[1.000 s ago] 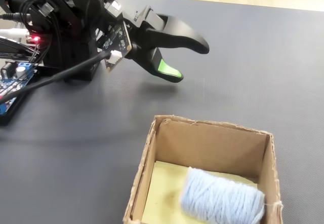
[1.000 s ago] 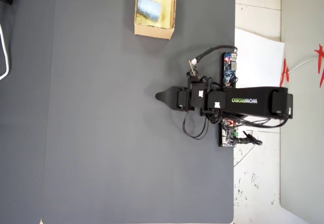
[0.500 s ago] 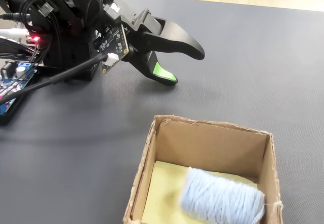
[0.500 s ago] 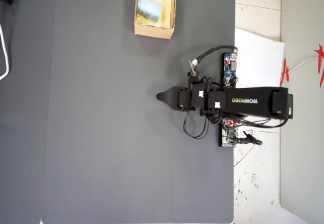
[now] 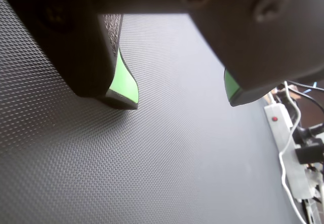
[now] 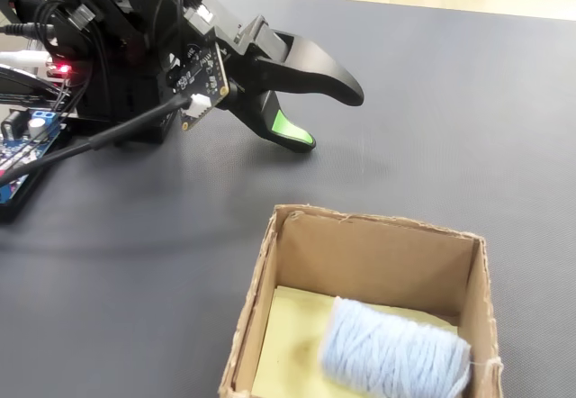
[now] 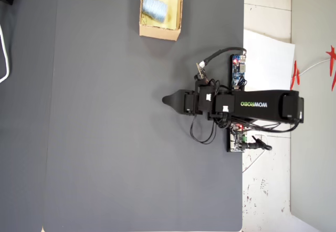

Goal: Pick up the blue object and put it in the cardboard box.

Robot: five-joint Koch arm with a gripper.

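In the fixed view the cardboard box (image 6: 360, 312) is cut off at the bottom edge, so its near wall is not seen, and the lower part of the blue yarn bundle (image 6: 393, 356) is cut off too. In the wrist view neither of them appears; the dark textured mat (image 5: 152, 153), a white power strip with cables at the right edge and the two green-padded fingertips (image 5: 126, 84) are seen, with the upper gripper body blurred and very close.

Compared with half a second ago, nothing has visibly moved. Compared with one second ago, the gripper (image 6: 328, 114) is a little lower and nearer to the arm base.

There is one box, one yarn bundle and one arm (image 7: 252, 106). The bundle lies inside the box (image 7: 161, 9), on its pale yellow floor. The gripper is released and empty, its jaws clearly apart above the mat, well apart from the box.
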